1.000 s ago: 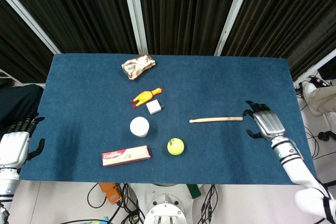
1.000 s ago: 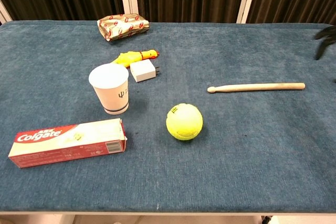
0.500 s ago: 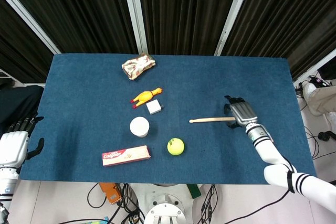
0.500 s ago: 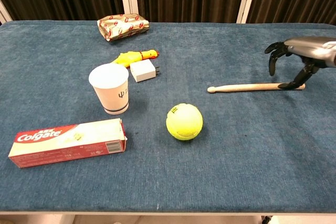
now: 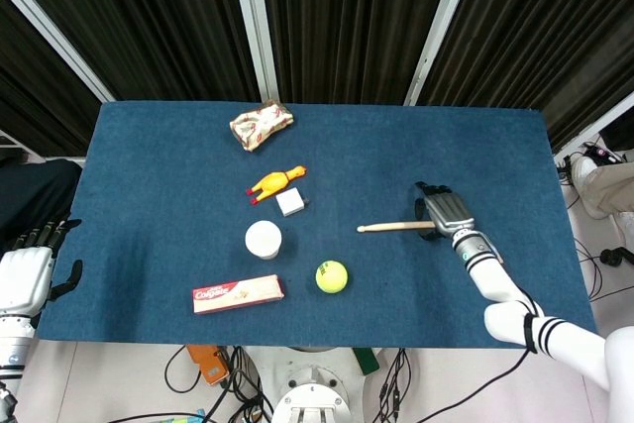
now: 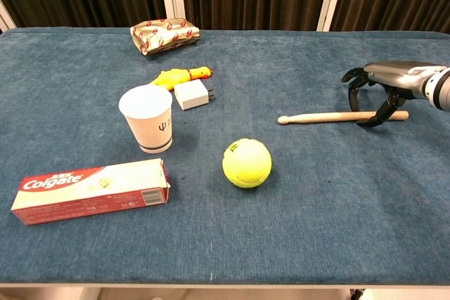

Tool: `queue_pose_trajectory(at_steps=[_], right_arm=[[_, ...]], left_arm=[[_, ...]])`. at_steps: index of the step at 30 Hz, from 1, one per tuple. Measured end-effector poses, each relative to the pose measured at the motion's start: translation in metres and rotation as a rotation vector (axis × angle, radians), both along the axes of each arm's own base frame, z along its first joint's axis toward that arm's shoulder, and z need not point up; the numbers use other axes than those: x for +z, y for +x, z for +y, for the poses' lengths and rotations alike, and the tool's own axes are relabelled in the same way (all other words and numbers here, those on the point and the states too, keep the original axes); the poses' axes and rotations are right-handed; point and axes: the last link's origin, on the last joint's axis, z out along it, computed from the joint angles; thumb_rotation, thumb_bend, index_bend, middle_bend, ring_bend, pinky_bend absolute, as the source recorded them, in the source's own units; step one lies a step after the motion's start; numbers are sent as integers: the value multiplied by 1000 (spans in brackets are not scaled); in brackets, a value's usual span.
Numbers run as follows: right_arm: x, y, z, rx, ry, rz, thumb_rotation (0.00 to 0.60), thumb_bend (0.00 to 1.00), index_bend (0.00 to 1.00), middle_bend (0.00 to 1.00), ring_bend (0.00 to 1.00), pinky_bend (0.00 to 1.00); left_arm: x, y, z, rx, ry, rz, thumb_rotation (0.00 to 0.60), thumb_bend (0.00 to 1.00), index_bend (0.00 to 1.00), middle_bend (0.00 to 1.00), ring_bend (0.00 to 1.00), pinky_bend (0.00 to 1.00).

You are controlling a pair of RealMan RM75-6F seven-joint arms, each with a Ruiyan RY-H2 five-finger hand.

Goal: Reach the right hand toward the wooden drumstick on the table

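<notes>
Here the blue-carpeted table [image 5: 149, 165] spans both views, and the right hand [image 6: 383, 82] arches over the butt end of the wooden drumstick [image 6: 320, 116], which lies flat on the right side of the table with its tip pointing toward the middle. The fingers [image 6: 351, 89] curl downward, spread on either side of the stick; they straddle it, but whether any of them actually touches or grips the wood cannot be told from either view. In the head view the same right hand [image 5: 446, 211] covers the stick's right end, its arm running off toward the lower right. The left hand [image 5: 27, 269] hangs off the table's left edge, holding nothing, with its dark fingers apart. A toothpaste box [image 6: 90, 187] lies near the front left, with a white paper cup [image 6: 147, 119] upright behind it. A yellow tennis ball [image 6: 247, 162] sits between the cup and the drumstick, toward the front. Farther back lie a crumpled snack packet [image 6: 163, 35], a yellow rubber chicken [image 6: 184, 74], and just beside it a small white charger [image 6: 192, 94].
</notes>
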Motion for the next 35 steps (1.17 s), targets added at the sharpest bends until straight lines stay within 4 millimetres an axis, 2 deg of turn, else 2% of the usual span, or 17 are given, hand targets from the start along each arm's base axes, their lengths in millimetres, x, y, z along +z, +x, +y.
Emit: queue_pose_trajectory(at_steps=[8, 14, 18, 23, 28, 35], right_arm=[[0, 7, -4, 13, -14, -48, 600, 403, 662, 149, 238, 179], [3, 29, -13, 58, -29, -94, 600, 406, 674, 149, 238, 179], [6, 60, -22, 124, -43, -133, 600, 407, 681, 149, 238, 179], [16, 118, -38, 238, -84, -182, 600, 407, 685, 149, 245, 180], [25, 165, -42, 321, -133, -255, 600, 408, 689, 149, 247, 185], [40, 197, -32, 408, -215, -342, 600, 409, 689, 149, 251, 187]], left_arm=[[0, 0, 0, 1, -1, -1, 600, 426, 172, 114, 136, 187], [-1, 0, 0, 2, -5, 2, 600, 426, 173, 115, 136, 186], [-1, 0, 0, 6, -12, 2, 600, 426, 173, 114, 137, 187], [0, 0, -1, 9, -5, -1, 600, 426, 173, 114, 136, 187], [0, -1, 0, 11, -3, -3, 600, 426, 172, 114, 136, 187], [1, -1, -1, 14, -1, -6, 600, 427, 173, 114, 137, 186]])
